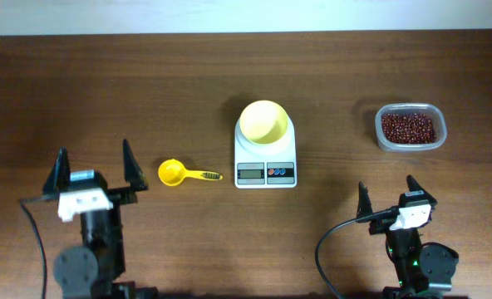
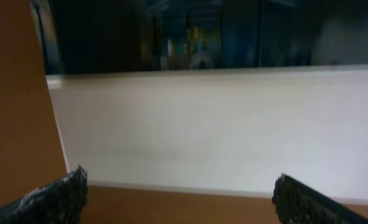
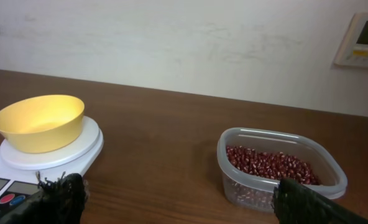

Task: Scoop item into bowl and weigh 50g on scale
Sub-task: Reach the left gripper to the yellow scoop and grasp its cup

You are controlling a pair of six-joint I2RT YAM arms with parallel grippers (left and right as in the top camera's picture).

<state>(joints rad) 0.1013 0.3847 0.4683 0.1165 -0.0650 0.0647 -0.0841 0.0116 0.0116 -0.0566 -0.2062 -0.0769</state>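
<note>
Overhead, the small round pale-yellow plastic bowl (image 1: pixel 265 122) sits on the small white digital scale (image 1: pixel 265 173), its display unreadable, the dark reddish-brown beans (image 1: pixel 409 127) fill the clear plastic tub (image 1: pixel 382 142) at right, and the left gripper (image 1: pixel 94 151) and right gripper (image 1: pixel 386 184) gape empty; the left wrist view shows a pale wall (image 2: pixel 202 124), the right wrist view bowl and tub.

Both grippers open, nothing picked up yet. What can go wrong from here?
Scoop lies flat near the left gripper, yet the beans sit in the tub beyond the scale: a long carry that may knock the bowl resting on top. The flat thin handle may slip from a pinch. Beans could scatter past the small bowl.
</note>
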